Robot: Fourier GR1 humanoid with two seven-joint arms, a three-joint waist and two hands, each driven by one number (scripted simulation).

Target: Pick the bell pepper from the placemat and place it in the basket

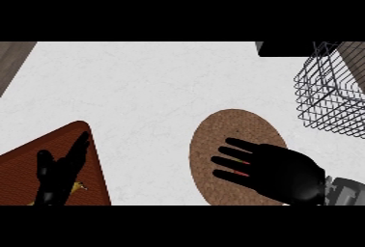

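A round brown cork placemat [228, 128] lies on the white counter, right of centre. My right hand [281, 173] covers its lower right part, palm down, with the fingers spread straight over the bell pepper. Only thin red slivers of the bell pepper [243, 163] show between the fingers; the rest is hidden. The wire basket [329, 94] stands at the right edge, up and to the right of the placemat. My left hand [63, 171] rests open at the lower left, fingers up, holding nothing.
A red-brown mat [25, 166] lies under the left hand at the lower left, with a small yellow item [78, 185] on it. A dark block [284, 48] sits at the top right beside the basket. White counter [143, 87] spreads between the mats.
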